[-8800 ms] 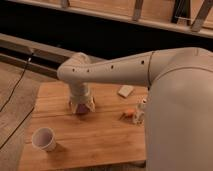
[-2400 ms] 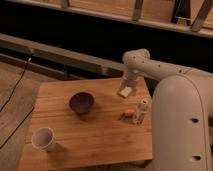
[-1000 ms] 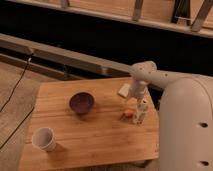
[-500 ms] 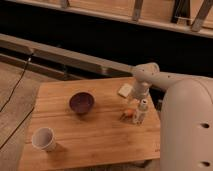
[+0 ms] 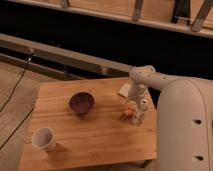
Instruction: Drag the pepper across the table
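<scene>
Your claw (image 5: pixel 132 106) is down at the pepper (image 5: pixel 129 113) near the desk's (image 5: pixel 75 135) right edge, jaws apart. It's probably that low so you drag, not lift. Contact unclear.

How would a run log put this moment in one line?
gripper: at pepper, contact unclear | pepper: right side of table | bowl: mid-table

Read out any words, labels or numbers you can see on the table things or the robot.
None can be read.
Small white upright container beside the small orange pepper: any print is too small to make out.
Robot's gripper, just above the pepper: no marking shows.
</scene>
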Robot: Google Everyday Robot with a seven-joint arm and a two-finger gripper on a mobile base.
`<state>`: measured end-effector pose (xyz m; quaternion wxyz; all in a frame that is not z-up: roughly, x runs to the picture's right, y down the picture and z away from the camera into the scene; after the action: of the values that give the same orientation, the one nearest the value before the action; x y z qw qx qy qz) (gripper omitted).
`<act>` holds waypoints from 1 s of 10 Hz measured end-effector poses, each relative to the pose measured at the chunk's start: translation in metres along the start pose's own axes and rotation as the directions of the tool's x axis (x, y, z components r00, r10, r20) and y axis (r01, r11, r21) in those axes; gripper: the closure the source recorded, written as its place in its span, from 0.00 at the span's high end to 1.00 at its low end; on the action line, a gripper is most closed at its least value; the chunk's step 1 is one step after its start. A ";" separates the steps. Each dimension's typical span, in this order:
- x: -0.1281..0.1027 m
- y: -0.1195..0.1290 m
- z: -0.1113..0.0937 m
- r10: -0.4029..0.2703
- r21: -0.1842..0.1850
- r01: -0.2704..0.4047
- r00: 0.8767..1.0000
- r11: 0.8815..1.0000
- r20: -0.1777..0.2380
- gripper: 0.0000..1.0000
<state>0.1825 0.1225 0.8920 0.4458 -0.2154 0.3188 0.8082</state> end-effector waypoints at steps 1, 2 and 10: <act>-0.001 -0.004 0.000 0.004 0.008 -0.004 1.000 1.000 -0.001 0.65; -0.003 -0.010 -0.001 0.010 0.018 -0.010 1.000 1.000 -0.001 0.65; -0.008 -0.011 0.027 0.025 0.012 -0.025 0.999 1.000 -0.020 0.65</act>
<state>0.1942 0.1407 0.9127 0.4338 -0.2169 0.3306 0.8096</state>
